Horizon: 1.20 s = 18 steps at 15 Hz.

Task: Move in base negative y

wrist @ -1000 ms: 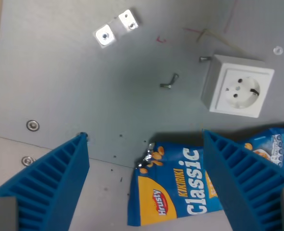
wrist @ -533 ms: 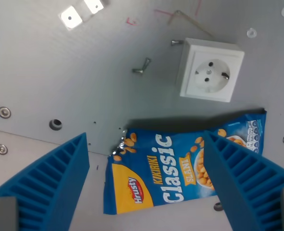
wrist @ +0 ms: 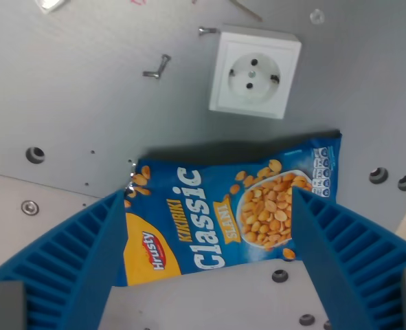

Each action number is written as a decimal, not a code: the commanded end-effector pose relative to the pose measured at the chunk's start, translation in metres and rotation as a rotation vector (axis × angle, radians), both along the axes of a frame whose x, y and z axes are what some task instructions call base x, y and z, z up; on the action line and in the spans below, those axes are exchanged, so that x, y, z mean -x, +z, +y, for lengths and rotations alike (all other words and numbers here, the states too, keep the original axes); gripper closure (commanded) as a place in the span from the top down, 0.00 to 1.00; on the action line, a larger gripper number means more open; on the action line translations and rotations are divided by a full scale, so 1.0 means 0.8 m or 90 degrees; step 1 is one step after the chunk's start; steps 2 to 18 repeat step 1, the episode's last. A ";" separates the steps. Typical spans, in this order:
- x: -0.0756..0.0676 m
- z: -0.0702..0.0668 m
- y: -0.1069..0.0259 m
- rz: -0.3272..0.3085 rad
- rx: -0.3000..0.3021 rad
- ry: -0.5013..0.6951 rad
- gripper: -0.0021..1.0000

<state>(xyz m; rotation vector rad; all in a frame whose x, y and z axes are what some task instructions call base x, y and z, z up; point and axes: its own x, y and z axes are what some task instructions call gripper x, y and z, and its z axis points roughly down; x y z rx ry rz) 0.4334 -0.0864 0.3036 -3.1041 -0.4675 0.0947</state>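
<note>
My gripper (wrist: 206, 206) is open and holds nothing. Its two blue ribbed fingers (wrist: 72, 265) stand at the wrist view's lower left and lower right. A blue "Classic" peanut bag (wrist: 220, 213) lies flat on the grey table between and below the fingers, its ends passing under both. The gripper hangs above the bag and I cannot tell the height.
A white wall socket (wrist: 254, 71) lies beyond the bag at the top centre. A small bent metal piece (wrist: 157, 67) lies to its left. Bolt holes (wrist: 35, 154) and screws dot the grey plate (wrist: 65, 96), with a lighter plate (wrist: 10, 213) at the lower left.
The whole scene has shifted to the wrist view's left and upward, so the camera moved. The bag now sits between the fingers; the metal brackets have almost left the top edge.
</note>
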 end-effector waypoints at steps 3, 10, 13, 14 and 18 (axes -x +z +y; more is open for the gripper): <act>0.017 -0.018 0.006 -0.031 -0.003 0.014 1.00; 0.017 -0.018 0.006 -0.031 -0.003 0.014 1.00; 0.017 -0.018 0.006 -0.031 -0.003 0.014 1.00; 0.017 -0.018 0.006 -0.031 -0.003 0.014 1.00; 0.017 -0.018 0.006 -0.031 -0.003 0.014 1.00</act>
